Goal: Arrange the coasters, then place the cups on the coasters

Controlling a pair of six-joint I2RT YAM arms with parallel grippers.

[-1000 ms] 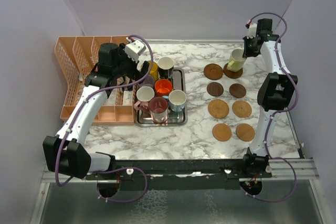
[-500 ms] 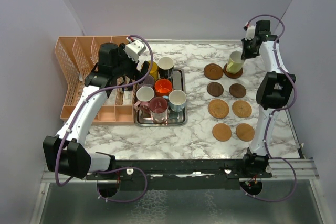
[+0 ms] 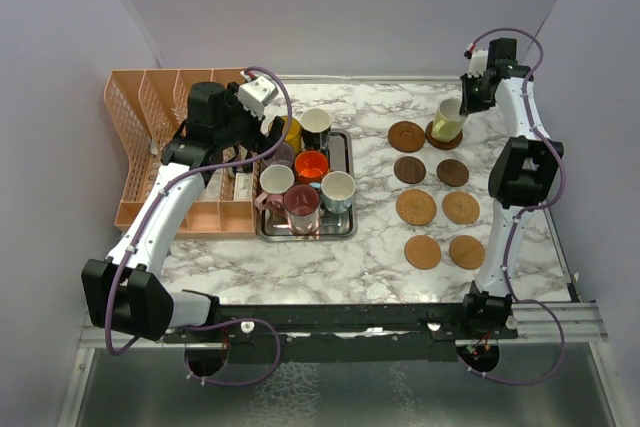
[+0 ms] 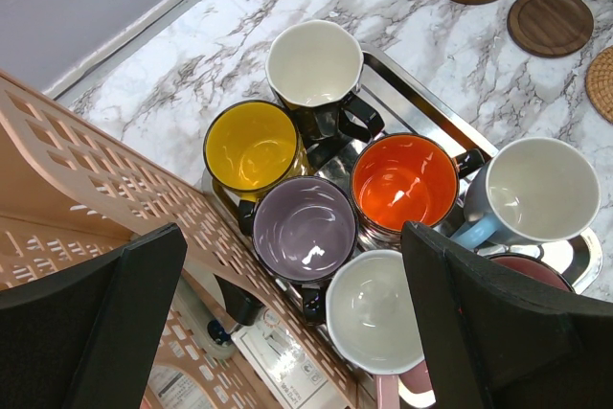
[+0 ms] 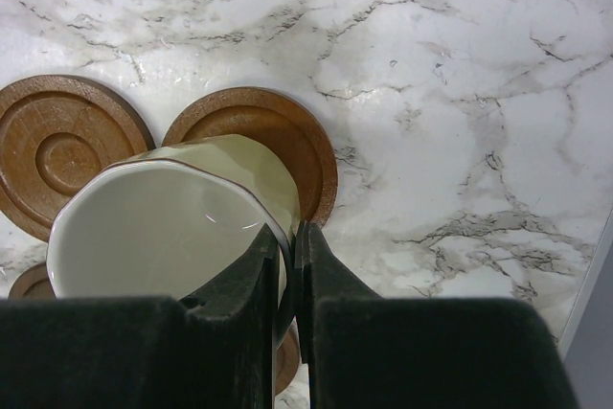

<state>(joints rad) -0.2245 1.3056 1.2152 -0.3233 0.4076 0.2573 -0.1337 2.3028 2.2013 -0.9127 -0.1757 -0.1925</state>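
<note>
My right gripper [image 5: 292,256] is shut on the rim of the cream cup [image 5: 172,217], one finger inside and one outside. The cup [image 3: 450,117] is tilted over the far right coaster [image 3: 443,137]; I cannot tell whether it touches. Several more brown coasters [image 3: 415,207] lie in two columns on the right. My left gripper [image 4: 297,332] hangs open above the cups in the steel tray [image 4: 421,93]: yellow [image 4: 251,146], black [image 4: 314,64], purple [image 4: 304,229], orange [image 4: 403,182], light blue [image 4: 541,189], pink-white [image 4: 381,311], and maroon [image 4: 536,270] partly hidden by my finger.
A peach plastic organiser [image 3: 150,137] stands against the left wall, right beside the tray [image 3: 347,152]. Walls close the table on the left, back and right. A second coaster [image 5: 57,150] lies just left of the one under the cream cup.
The right gripper has shifted slightly with the cream cup in it. The left arm has not moved.
</note>
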